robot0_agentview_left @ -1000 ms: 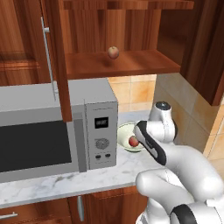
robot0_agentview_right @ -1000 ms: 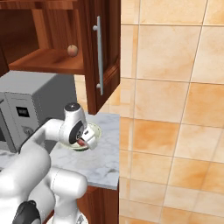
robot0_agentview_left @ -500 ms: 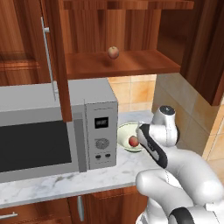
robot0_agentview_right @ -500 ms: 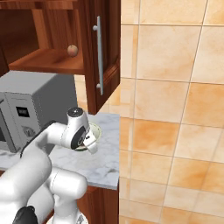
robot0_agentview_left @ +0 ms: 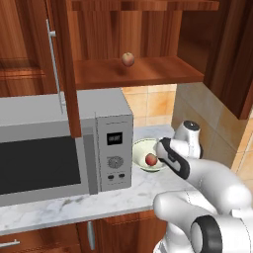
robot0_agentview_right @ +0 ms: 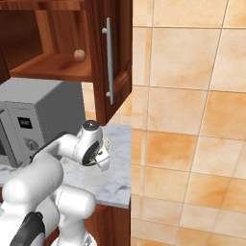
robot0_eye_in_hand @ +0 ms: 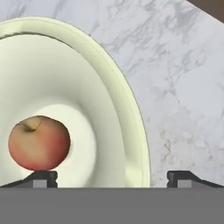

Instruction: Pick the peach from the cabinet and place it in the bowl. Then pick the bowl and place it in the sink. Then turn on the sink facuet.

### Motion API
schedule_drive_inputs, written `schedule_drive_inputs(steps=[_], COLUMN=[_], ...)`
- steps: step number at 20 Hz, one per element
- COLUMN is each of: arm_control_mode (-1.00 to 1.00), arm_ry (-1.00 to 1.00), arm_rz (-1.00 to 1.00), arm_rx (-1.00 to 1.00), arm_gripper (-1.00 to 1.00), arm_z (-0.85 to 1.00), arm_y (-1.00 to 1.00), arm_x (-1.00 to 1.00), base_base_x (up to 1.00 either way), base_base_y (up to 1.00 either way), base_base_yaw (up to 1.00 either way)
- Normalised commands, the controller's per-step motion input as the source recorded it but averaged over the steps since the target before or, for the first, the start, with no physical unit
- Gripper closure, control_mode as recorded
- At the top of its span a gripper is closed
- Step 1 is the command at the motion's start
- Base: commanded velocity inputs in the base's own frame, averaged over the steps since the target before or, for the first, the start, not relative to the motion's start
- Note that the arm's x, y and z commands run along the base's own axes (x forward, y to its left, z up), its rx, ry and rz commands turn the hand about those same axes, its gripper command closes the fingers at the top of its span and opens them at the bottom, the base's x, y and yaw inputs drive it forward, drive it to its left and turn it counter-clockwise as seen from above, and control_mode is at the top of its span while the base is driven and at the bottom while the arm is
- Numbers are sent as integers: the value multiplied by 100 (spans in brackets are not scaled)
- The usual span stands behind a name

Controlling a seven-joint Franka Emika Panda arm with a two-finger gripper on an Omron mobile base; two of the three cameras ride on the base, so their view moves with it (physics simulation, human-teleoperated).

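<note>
The peach lies in the middle of the cream-white bowl, which stands on the marble counter right of the microwave. From the left base view the peach shows inside the bowl. My gripper is open just above the bowl, one fingertip next to the peach and the other outside the rim, so the jaws straddle the bowl's wall. Nothing is held. The cabinet hangs open above. The sink and the sink faucet are out of view.
A paler round fruit sits on the cabinet shelf. The grey microwave stands close to the bowl's left. The open cabinet door hangs over the counter. A tiled wall stands behind, and the counter edge ends nearby.
The hand has shifted a little to the right and slightly lower over the bowl. The peach stays in the bowl and the jaws remain open.
</note>
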Motion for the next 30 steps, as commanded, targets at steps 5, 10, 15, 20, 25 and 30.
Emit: schedule_drive_inputs(steps=[5, 10, 15, 20, 25, 30], arm_control_mode=[-100, -100, -100, -100, -100, -100], arm_ry=[-4, -7, -9, -12, -12, -3], arm_rz=[0, 0, -2, -3, -5, -12], arm_rx=[3, 2, 1, 0, 0, 0], arm_gripper=[-100, -100, -100, 100, 100, 100], arm_z=[-28, -29, -29, -37, -29, -2], arm_y=[0, 0, 3, 11, 14, 10], arm_x=[0, 0, 0, 0, -1, -13], base_base_x=[0, 0, 0, 0, 0, 0], base_base_y=[0, 0, 0, 0, 0, 0], base_base_yaw=[0, 0, 0, 0, 0, 0])
